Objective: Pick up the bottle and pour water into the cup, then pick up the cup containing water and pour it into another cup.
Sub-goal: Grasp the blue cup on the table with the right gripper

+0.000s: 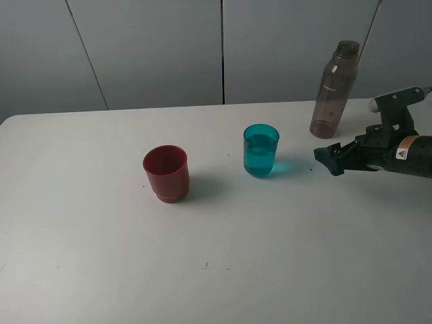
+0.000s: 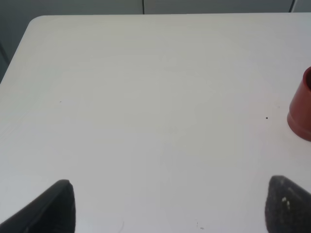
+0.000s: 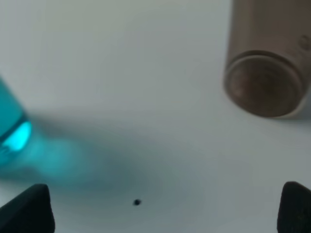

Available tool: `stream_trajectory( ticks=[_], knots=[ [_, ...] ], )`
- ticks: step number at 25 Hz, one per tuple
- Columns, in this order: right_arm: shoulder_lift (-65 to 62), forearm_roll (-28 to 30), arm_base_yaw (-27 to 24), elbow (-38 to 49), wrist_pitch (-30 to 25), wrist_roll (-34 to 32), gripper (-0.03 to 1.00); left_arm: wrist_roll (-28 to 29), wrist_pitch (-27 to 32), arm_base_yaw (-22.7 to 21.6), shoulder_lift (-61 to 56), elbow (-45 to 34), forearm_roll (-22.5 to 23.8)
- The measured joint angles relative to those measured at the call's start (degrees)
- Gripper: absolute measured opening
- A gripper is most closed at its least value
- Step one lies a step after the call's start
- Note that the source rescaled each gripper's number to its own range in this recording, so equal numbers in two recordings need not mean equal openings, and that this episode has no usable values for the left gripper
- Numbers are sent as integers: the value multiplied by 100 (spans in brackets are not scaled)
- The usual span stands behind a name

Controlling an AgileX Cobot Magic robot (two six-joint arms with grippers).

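The smoky grey-brown bottle (image 1: 333, 90) stands upright at the back right of the table; its base shows in the right wrist view (image 3: 265, 82). The teal tumbler (image 1: 260, 150) holds water and stands near the middle; its edge shows in the right wrist view (image 3: 10, 127). The dark red cup (image 1: 166, 173) stands to its left and shows at the edge of the left wrist view (image 2: 301, 111). My right gripper (image 1: 331, 160) is open and empty, low over the table between tumbler and bottle. My left gripper (image 2: 170, 206) is open and empty, out of the high view.
The white table (image 1: 216, 263) has a rounded far-left corner (image 2: 36, 22). Grey wall panels stand behind it. A small dark speck (image 3: 136, 202) lies on the table by the right gripper.
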State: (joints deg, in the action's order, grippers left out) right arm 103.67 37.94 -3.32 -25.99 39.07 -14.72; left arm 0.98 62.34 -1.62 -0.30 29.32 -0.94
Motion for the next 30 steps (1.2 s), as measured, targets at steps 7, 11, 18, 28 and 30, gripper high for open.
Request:
stream_trajectory(
  ticks=[7,11,18,28,30],
  knots=[
    [68,1116,40,196,478,-24,99,0,0,0,0,0,0],
    [425,1123,93,196,855,160,99,-23,0,0,0,0,0],
    [1236,764,584,-118,1463,727,99,-23,0,0,0,0,0],
    [2000,357,1044,-800,1916,942,99,-23,0,0,0,0,0],
    [2045,299,1070,-882,1967,962,99,-23,0,0,0,0,0]
  ],
)
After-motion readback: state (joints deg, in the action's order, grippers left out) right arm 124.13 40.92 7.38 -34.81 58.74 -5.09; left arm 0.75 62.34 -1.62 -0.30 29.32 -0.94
